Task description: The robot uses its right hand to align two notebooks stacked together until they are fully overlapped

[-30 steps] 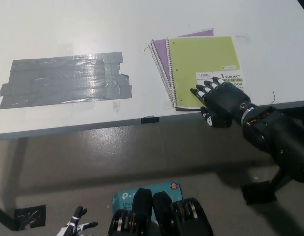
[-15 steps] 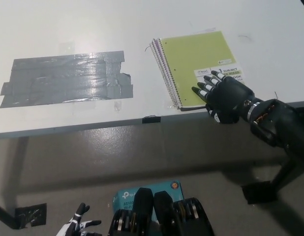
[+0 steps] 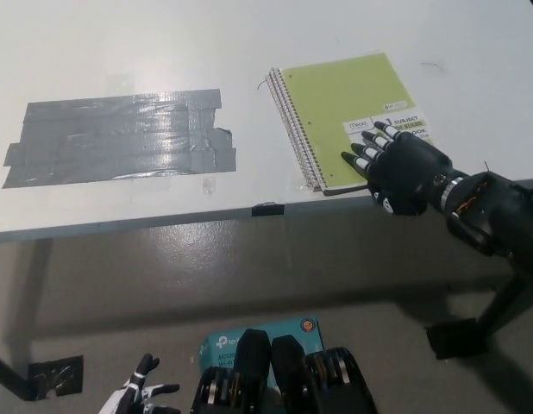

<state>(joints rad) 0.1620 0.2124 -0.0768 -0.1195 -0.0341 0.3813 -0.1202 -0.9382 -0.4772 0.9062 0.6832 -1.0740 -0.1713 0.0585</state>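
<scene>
A lime-green spiral notebook lies on the white table near its front edge, right of centre. It covers the notebook beneath; only a thin edge of that one shows along the spiral side. My black right hand rests flat on the green cover's near right corner, fingers spread and pointing up-left, holding nothing. My white left hand hangs low at the bottom left, below the table, only partly in view.
A large patch of grey tape is stuck to the table at left. A small black clip sits on the front edge. On the floor lie a teal box and black patches at the table's feet.
The purple notebook that stuck out behind and left of the green one is now hidden beneath it. My right hand slid slightly right with the stack.
</scene>
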